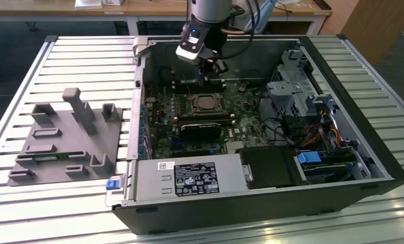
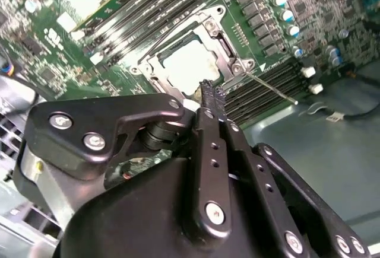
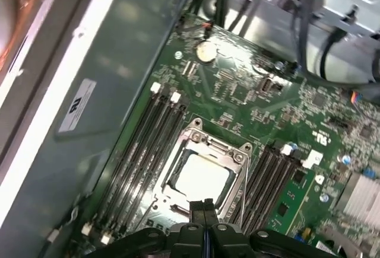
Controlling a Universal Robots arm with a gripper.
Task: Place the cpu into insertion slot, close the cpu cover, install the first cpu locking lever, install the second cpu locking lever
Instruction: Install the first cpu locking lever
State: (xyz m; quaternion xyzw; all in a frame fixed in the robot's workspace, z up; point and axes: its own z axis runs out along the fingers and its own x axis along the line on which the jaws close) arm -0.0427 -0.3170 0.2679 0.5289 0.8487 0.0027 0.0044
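Observation:
The cpu (image 3: 199,178) lies flat in the insertion slot (image 1: 205,103) on the green motherboard, its pale top showing in both wrist views (image 2: 185,65). The cpu cover (image 3: 239,158) lies down around it as a silver frame. One thin silver locking lever (image 2: 272,87) sticks out sideways from a corner of the socket. My gripper (image 3: 205,203) is shut with nothing between its fingers, its tips (image 2: 209,89) hovering at the socket's edge. In the exterior view the gripper (image 1: 203,77) hangs just behind the socket, inside the open computer case.
Long black memory slots (image 3: 148,133) flank the socket on both sides. A black module (image 1: 200,127) sits in front of it, the power supply (image 1: 188,178) nearer still. Drive cage and cables (image 1: 304,101) fill the exterior view's right. A grey fixture tray (image 1: 63,137) lies outside the case.

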